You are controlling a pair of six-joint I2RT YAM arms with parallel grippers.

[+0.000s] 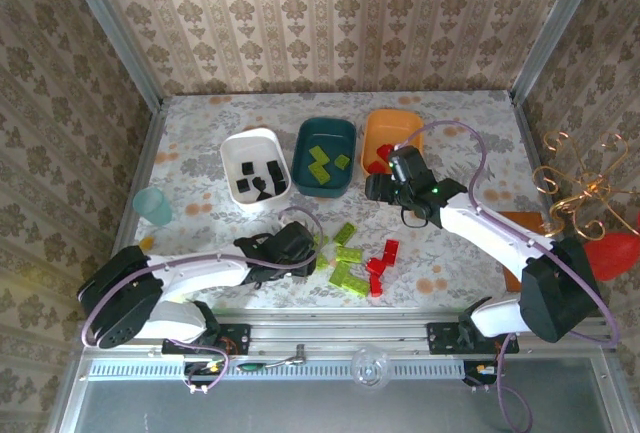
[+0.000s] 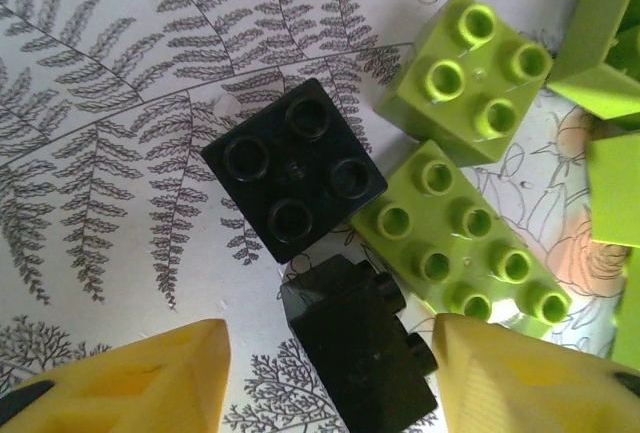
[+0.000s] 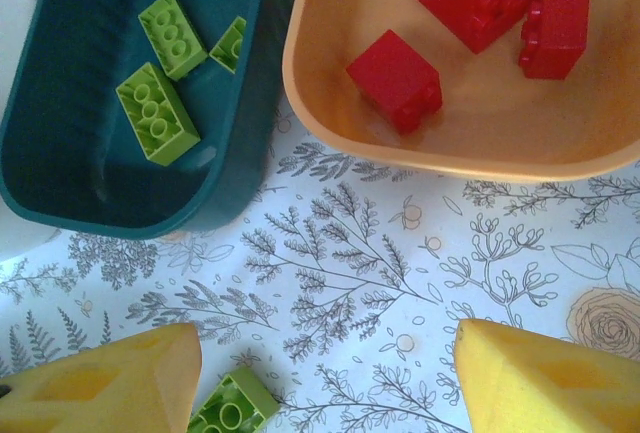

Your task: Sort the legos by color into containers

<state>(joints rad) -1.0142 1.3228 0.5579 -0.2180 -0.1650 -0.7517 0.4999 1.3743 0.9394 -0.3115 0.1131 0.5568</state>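
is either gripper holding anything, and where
Nothing gripped: the left gripper straddles a black plastic brick tipped on its side, gap showing; right gripper open, empty.

3 trays (image 1: 248, 145), 1 cup (image 1: 152, 205), 2 arms (image 1: 200, 273), 3 green bricks (image 3: 157, 113) in teal tray (image 3: 70, 183)

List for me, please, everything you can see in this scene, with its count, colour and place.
white tray: one, white, leftmost of three
teal tray: one, dark teal, middle
orange tray: one, orange, rightmost
sorted black bricks: several, black, in the white tray
sorted green bricks: about three, lime, in the teal tray
sorted red bricks: three visible, red, in the orange tray
loose black bricks: two, black, beside the loose green ones
loose green bricks: about five, lime, near table centre
loose red bricks: a few, red, right of those
cup: one, pale teal, table's left
left gripper: yellow fingers, open astride a black brick
right gripper: yellow fingers, open, before the trays
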